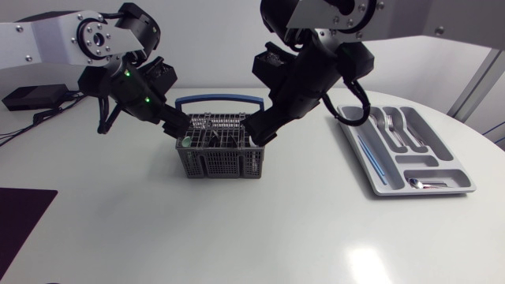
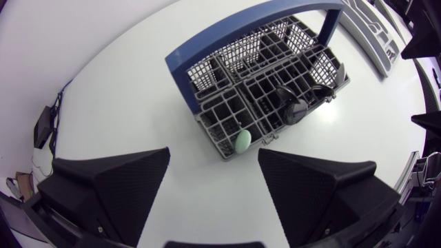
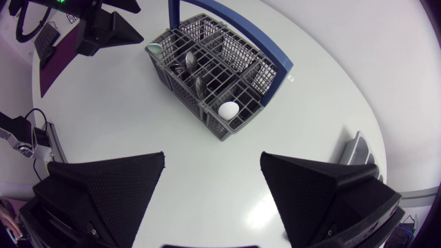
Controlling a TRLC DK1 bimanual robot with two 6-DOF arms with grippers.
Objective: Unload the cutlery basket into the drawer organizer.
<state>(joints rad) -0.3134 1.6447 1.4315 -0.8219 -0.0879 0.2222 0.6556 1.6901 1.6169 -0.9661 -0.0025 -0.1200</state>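
Note:
The grey cutlery basket (image 1: 207, 163) with a blue handle (image 1: 221, 100) stands mid-table. Dark utensils (image 2: 296, 107) and a pale green handle end (image 2: 242, 141) stick up in its compartments; a white rounded handle end (image 3: 229, 109) and spoons (image 3: 189, 62) show too. My left gripper (image 1: 183, 126) hangs open above the basket's left end, nothing between its fingers (image 2: 110, 182). My right gripper (image 1: 256, 130) is open above the right end, its fingers (image 3: 324, 186) empty. The grey drawer organizer (image 1: 426, 192) lies to the right, holding forks (image 1: 394, 126), a blue-handled piece (image 1: 371, 154) and a spoon (image 1: 422, 183).
A black box with cables (image 1: 35, 96) sits at the table's back left. A dark mat (image 1: 20, 217) lies at the front left edge. The round table's edge curves close behind the organizer (image 3: 358, 148). My left gripper (image 3: 103, 24) shows beyond the basket (image 3: 213, 69) in the right wrist view.

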